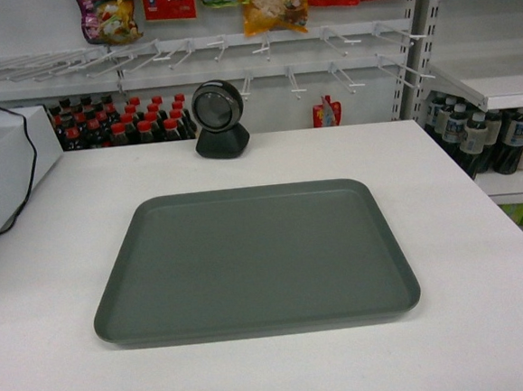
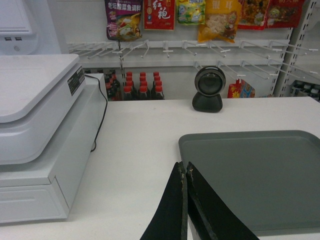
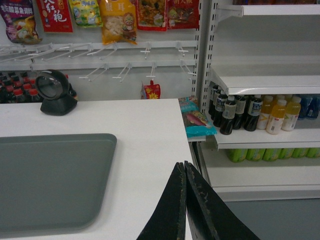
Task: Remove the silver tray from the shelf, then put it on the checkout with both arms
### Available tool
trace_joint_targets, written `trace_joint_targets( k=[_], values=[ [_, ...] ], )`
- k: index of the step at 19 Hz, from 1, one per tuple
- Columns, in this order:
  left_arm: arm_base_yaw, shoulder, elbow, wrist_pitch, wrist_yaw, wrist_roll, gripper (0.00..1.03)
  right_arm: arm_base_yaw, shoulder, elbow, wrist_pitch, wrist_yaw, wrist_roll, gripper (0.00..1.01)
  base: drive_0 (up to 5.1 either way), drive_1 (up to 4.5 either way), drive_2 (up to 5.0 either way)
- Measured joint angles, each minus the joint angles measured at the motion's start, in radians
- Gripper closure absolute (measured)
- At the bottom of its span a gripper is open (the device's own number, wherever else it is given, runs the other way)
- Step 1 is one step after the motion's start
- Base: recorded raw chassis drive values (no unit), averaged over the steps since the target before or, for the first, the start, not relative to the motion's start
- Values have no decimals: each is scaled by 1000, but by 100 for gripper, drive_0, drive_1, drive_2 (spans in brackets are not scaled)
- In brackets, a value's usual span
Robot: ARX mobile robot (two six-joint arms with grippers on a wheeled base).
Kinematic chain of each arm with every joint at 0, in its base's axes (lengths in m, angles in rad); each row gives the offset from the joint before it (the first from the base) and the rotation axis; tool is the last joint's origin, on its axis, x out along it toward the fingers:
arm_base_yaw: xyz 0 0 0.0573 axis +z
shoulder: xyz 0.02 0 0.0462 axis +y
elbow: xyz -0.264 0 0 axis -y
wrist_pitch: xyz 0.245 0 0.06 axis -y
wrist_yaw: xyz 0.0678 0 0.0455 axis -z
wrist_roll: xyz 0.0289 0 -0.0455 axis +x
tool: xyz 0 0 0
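Head view shows neither arm, and each wrist view cuts the grey-green tray at the frame edge. Nothing lies in the tray, a matte grey-green rectangle with rounded corners and a low rim, flat on the checkout. Both the left gripper and right gripper have fingers pressed together, holding nothing, drawn back from the tray.
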Motion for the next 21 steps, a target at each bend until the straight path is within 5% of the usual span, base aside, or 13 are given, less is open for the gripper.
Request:
trace_joint_targets(
  k=[12, 21],
  values=[
    [0, -411, -2, -383, 0, 0, 102, 0, -465, -8, -423, 0, 0, 99, 0, 0, 0],
    [0, -511, -2, -486, 0, 0, 102, 0, -586, -8, -540, 0, 0, 99, 0, 0, 0]
  ],
)
